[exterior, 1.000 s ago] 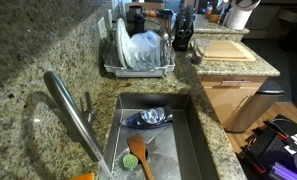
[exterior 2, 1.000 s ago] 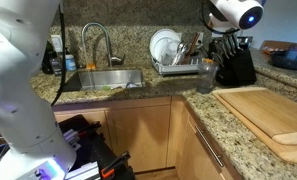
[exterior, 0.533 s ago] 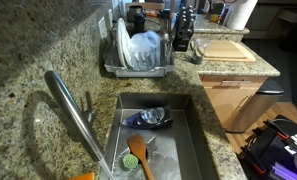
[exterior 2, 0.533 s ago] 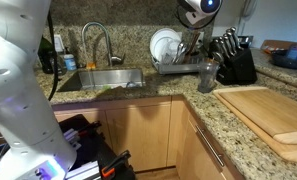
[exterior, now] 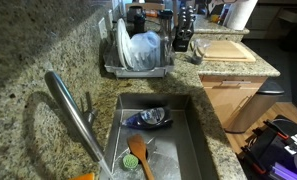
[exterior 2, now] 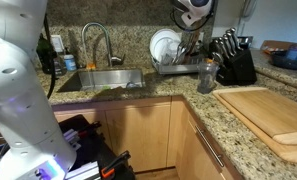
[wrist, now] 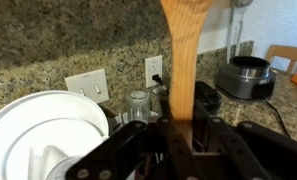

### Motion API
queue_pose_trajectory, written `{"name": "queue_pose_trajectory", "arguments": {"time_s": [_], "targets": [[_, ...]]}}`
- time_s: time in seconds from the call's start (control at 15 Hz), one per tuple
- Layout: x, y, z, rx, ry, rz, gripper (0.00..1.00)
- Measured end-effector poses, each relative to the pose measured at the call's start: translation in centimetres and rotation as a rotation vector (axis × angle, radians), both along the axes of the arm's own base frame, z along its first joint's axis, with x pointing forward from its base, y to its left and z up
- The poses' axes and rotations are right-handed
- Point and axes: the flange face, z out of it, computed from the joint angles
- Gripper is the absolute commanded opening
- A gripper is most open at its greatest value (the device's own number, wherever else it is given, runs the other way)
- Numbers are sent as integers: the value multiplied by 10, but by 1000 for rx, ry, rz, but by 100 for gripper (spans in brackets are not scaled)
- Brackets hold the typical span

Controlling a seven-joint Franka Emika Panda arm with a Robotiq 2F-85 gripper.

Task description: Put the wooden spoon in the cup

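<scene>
**Wooden spoon clamped in the end effector by the dish rack**

In the wrist view the end effector (wrist: 181, 135) is closed on the handle of the slim brown wooden spoon (wrist: 180, 55). Its dark fingers (wrist: 158, 140) press on the handle from both sides. The spoon stands straight out past the fingertips, with its broad end at the top edge of the picture. Behind it are the speckled granite backsplash (wrist: 48, 40) with white wall sockets (wrist: 88, 88), a small glass jar (wrist: 138, 103) and a dark round appliance (wrist: 250, 78). Stacked white plates (wrist: 43, 130) fill the lower left corner.

The small round clear cup (exterior 2: 207, 75) stands on the granite worktop (exterior 2: 188, 95), just beside the wire dish rack (exterior 2: 178, 66) and between it and the black knife block (exterior 2: 233, 62). The spoon is not in it. The pale wooden cutting board (exterior 2: 268, 115) lies further along the worktop. In the steel sink (exterior: 193, 140) lie an orange-tan spatula, a round green brush and a blue bottle, near the curved steel tap (exterior: 73, 115).
</scene>
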Motion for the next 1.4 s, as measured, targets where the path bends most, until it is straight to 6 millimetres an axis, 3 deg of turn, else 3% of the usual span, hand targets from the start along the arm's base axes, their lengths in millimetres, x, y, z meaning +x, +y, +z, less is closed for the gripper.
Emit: {"name": "queue_pose_trajectory", "arguments": {"time_s": [0.07,0.13,0.33,0.4,0.67,0.8,0.93,1.13,1.2,1.4], "targets": [[-8,9,1,-25,45,-30,6],[-16,20,5,-55,86,-57,25],[-36,47,19,-112,140,-100,25],[-39,49,21,-115,141,-99,6],[-43,44,20,-146,139,-137,6],[-56,43,28,-199,125,-234,6],[-77,51,50,-255,113,-349,6],[-119,73,101,-329,83,-505,6],[-126,71,117,-335,51,-510,25],[-137,47,144,-340,-1,-535,25]]}}
